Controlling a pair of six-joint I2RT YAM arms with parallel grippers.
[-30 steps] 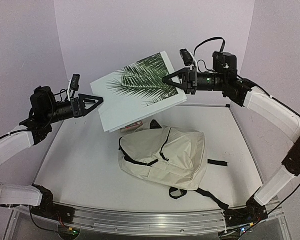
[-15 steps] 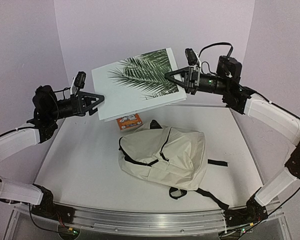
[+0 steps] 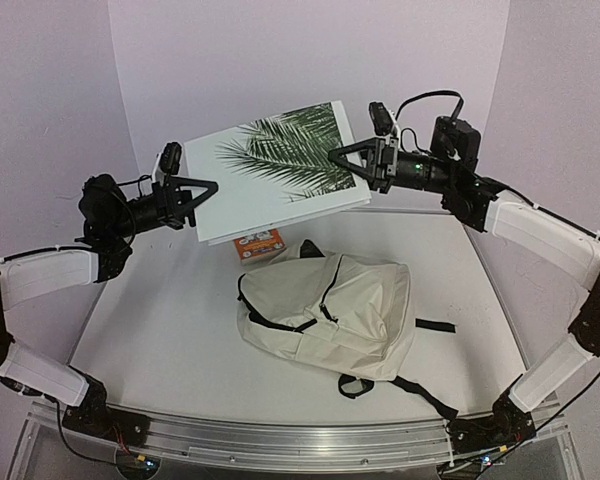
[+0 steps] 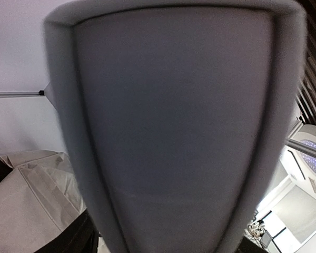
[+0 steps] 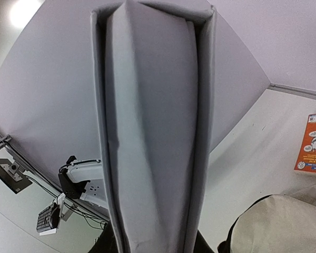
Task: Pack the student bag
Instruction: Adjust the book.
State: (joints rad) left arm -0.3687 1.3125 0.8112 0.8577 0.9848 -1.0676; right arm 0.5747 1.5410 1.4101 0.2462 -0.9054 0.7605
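The student bag [image 3: 330, 315] lies flat mid-table, cream with black zippers and straps; it also shows in the left wrist view [image 4: 26, 195] and the right wrist view [image 5: 279, 226]. Above and behind it a white binder [image 3: 280, 165] with a palm-leaf cover hangs in the air. My right gripper [image 3: 338, 158] is shut on its right edge, the binder [image 5: 152, 132] filling that wrist view between the jaws [image 5: 152, 245]. My left gripper [image 3: 208, 190] straddles the binder's left edge, jaws still closing around the grey spine [image 4: 174, 132].
A small orange booklet [image 3: 258, 242] lies on the table behind the bag, under the raised binder, and shows in the right wrist view [image 5: 313, 142]. Loose black straps [image 3: 425, 390] trail from the bag toward the front right. Walls enclose the table on three sides.
My left gripper has moved right onto the binder's left edge and its jaws have narrowed. The binder has risen a little, uncovering the orange booklet.
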